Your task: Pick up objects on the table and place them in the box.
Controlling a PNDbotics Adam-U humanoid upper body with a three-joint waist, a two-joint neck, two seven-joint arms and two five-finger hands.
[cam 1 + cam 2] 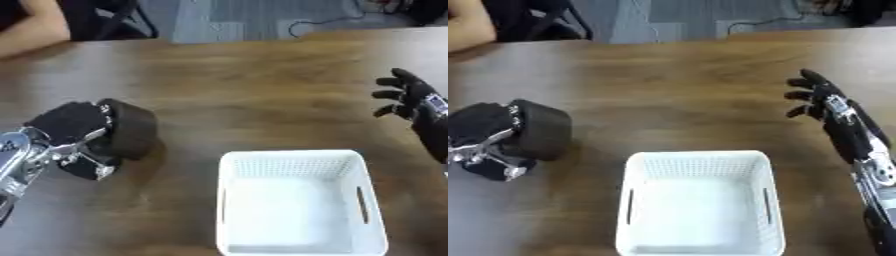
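Observation:
A dark, thick round object [131, 127] stands on its edge at the left of the wooden table. My left hand [72, 131] is against its left side with the fingers curled round it. The white perforated box [300, 162] sits near the table's front edge, right of the middle, with nothing inside. My right hand [820, 97] hovers at the far right, above and beyond the box's right corner, with its fingers spread and holding nothing.
The brown table top [245, 85] stretches bare between the two hands and behind the box. A person's arm [31, 30] rests at the far left edge of the table. Cables lie on the floor beyond the table.

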